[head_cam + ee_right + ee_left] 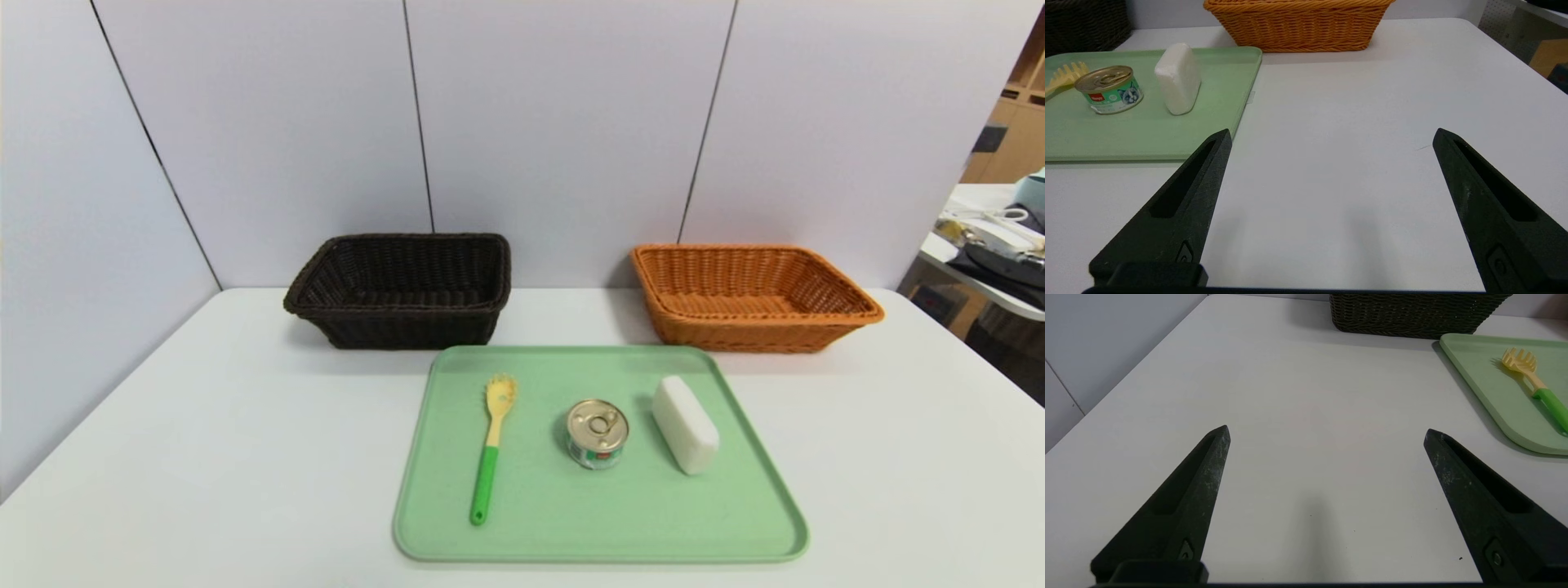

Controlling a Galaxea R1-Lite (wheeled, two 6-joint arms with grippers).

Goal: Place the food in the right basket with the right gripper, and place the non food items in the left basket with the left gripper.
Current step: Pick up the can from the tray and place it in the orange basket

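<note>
A small tin can (598, 434) with a gold pull-tab lid stands mid-tray, between a yellow pasta fork with a green handle (491, 445) and a white rounded block (685, 425). The dark brown basket (402, 287) sits at the back left, the orange basket (751, 296) at the back right; both look empty. Neither arm shows in the head view. My left gripper (1327, 430) hovers open over bare table left of the tray, the fork (1533, 381) off to its side. My right gripper (1332, 134) is open over bare table right of the tray, with the can (1110, 90) and block (1178, 78) beyond.
The three items lie on a pale green tray (522, 539) near the front of the white table (204, 457). Grey wall panels close off the back and left. Another cluttered table (992, 245) stands beyond the right edge.
</note>
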